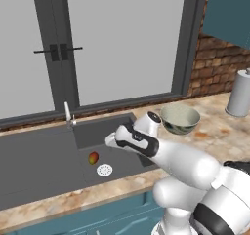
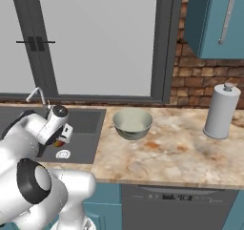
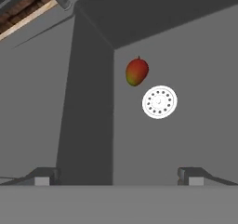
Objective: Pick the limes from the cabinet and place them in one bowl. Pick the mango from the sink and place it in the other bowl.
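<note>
the mango [image 3: 136, 71] lies on the floor of the sink [image 1: 44, 156], just beside the round drain [image 3: 159, 102], and in the hand view it sits ahead of the gripper [image 3: 118, 177] and a little to the right of centre, well apart from the fingertips, which stand spread wide and hold nothing. its long axis runs nearly up and down in that view with a slight lean, stem end pointing away from the hand and the greenish end toward it, so i'd judge the fingers would close across its narrow width
</note>
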You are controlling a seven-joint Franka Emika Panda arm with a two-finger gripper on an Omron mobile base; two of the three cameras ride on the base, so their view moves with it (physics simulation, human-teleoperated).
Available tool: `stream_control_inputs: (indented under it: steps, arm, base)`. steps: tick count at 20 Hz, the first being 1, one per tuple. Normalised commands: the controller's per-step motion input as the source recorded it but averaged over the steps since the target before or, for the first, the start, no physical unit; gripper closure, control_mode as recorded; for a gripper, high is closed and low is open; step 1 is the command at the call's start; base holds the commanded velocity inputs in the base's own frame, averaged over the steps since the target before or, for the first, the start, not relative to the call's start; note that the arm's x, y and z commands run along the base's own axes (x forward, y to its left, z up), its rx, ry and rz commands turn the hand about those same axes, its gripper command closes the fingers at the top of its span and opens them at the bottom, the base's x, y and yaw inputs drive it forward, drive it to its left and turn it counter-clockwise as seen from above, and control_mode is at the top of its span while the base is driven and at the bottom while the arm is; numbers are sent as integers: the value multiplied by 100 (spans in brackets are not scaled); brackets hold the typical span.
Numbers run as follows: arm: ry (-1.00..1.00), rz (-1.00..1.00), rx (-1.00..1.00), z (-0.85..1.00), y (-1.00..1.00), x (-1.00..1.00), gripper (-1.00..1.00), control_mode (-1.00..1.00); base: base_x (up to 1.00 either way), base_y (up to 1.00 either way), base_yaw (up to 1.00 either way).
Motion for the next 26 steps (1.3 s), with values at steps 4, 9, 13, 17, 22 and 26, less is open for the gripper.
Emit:
stream_control_inputs:
  steps: [4,9,13,17,22,26]
  arm:
    - [0,-8,1,-15,24,33,-100,-100]
    - [0,-1,0,0,2,2,-100,-100]
    - [0,0,0,-12,0,0,-100,-100]
    - [0,0,0,-17,0,5,-100,-100]
    - [0,0,0,-20,1,20,-100,-100]
    - [0,-2,0,-23,8,29,-100,-100]
  base:
    - [0,0,0]
    - [0,0,0]
    - [0,0,0]
    - [0,0,0]
    - [0,0,0]
    - [0,0,0]
